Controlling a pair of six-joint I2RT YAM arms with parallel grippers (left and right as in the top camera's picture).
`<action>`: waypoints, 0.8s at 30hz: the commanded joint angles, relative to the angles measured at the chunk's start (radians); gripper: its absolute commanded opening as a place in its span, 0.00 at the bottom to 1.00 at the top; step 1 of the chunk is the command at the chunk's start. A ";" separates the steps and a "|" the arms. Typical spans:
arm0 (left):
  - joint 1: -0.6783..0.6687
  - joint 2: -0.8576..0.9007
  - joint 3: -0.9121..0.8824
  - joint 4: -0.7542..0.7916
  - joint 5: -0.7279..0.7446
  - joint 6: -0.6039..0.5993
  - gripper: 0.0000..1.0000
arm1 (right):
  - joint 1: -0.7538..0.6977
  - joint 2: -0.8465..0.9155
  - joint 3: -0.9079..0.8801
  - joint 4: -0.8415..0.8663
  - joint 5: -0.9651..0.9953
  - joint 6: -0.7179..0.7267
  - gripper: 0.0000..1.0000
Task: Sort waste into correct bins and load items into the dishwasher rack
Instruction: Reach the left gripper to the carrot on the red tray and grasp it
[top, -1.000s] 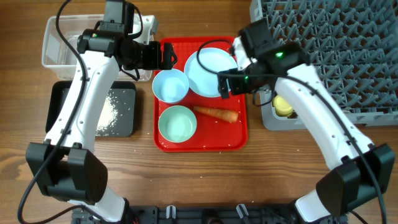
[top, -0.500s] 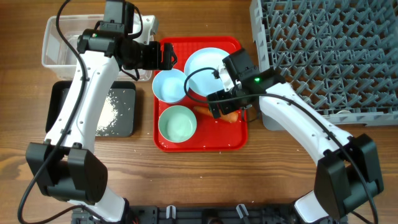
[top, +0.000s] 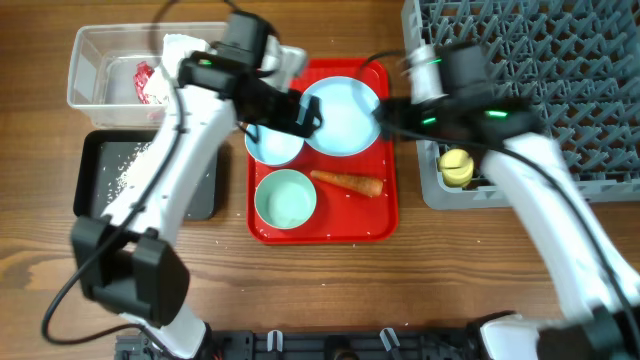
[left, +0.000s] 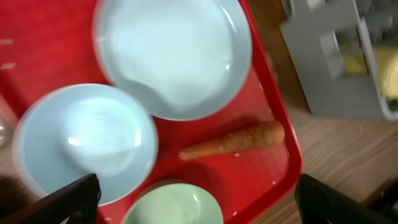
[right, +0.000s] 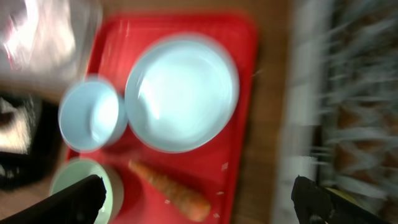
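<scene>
The orange carrot (top: 347, 183) lies on the red tray (top: 385, 215), right of the pale green bowl (top: 285, 198). The pale blue plate (top: 345, 118) and the white-blue bowl (top: 272, 145) sit at the tray's back. The yellow cup (top: 457, 167) stands in a grey basket at the rack's front. White grains lie in the black tray (top: 200, 185). My left gripper (top: 305, 112) is open over the plate's left edge. My right gripper (top: 385, 118) is open at its right edge. Both wrist views show the carrot (left: 233, 142) (right: 171, 190) between wide-open fingers (left: 205, 208) (right: 205, 208). A brown lump shows.
The clear tub (top: 95, 60) at the back left holds a red-and-white scrap. The grey grid rack (top: 540, 80) fills the back right. The grey basket (top: 440, 190) sits right beside the red tray. Bare wood runs along the front.
My left arm has swung right from the clear tub to over the plate. My right gripper has risen from the carrot to the plate's right edge. Both arms are blurred.
</scene>
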 joint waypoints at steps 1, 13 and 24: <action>-0.115 0.076 0.006 -0.017 -0.002 0.162 0.99 | -0.108 -0.107 0.019 -0.049 -0.010 0.019 0.99; -0.310 0.259 0.005 -0.035 -0.042 0.457 0.94 | -0.214 -0.142 0.018 -0.168 -0.005 0.019 1.00; -0.310 0.383 0.005 0.053 -0.081 0.477 0.93 | -0.215 -0.142 0.016 -0.184 -0.005 0.018 1.00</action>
